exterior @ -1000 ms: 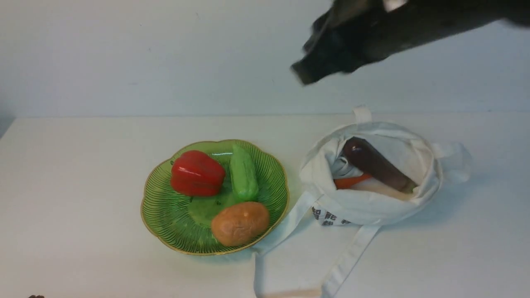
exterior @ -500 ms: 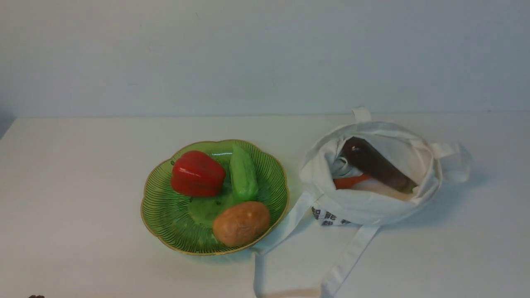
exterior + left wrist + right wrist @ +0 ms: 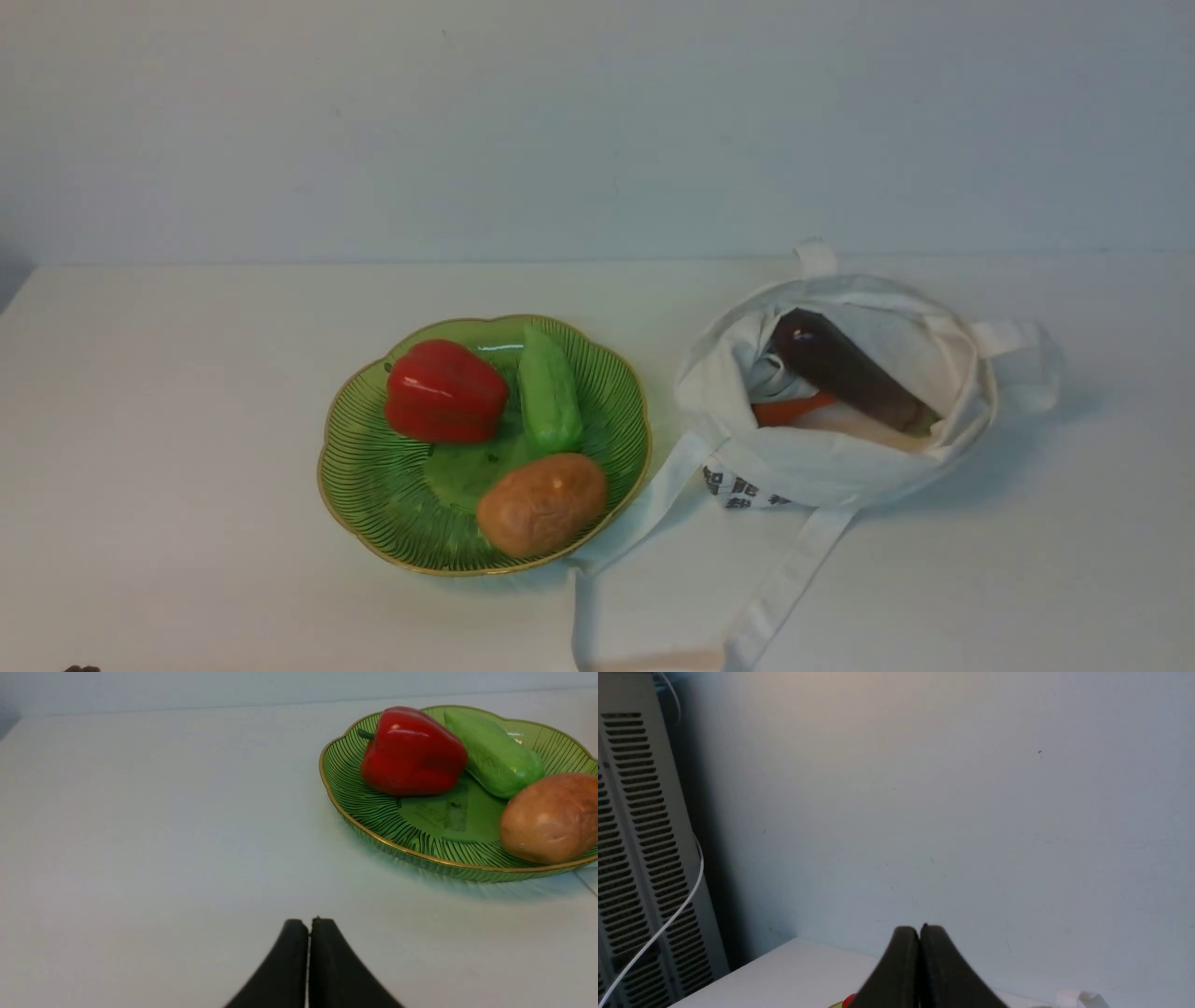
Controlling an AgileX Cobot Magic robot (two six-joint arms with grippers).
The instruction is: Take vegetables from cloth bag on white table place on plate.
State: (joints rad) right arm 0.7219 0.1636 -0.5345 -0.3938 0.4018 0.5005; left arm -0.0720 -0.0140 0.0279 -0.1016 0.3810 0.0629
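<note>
While the cloth bag (image 3: 840, 467) sits slumped in the right half of the front view, its mouth gapes upward and I can look right into it. Inside, a dark aubergine (image 3: 845, 369) lies slantwise, its thick end toward the upper left of the opening, and an orange carrot (image 3: 789, 411) pokes out at the lower left, partly under it. Dark printed characters (image 3: 742, 490) run along the bag's lower left side, and a long strap (image 3: 784, 588) loops down to the bottom edge of the frame. Left of centre is the green glass plate (image 3: 387, 523), scalloped and gold-rimmed, with three vegetables in it: a red pepper (image 3: 446, 392) at the upper left, a pale green vegetable (image 3: 549, 392) at the upper right, and a tan-brown potato (image 3: 541, 505) at the lower right. Plate and bag both rest on the white counter (image 3: 187, 420), a plain wall (image 3: 597, 131) rising across the top of the frame. Over in the left wrist view, the left tool (image 3: 309, 924) is closed, its tips together at bottom centre with nothing between them. The right tool (image 3: 920, 931) is closed and bare too, low in its own wrist view, with a grey louvred cabinet (image 3: 649, 858) standing along that picture's left edge.
</note>
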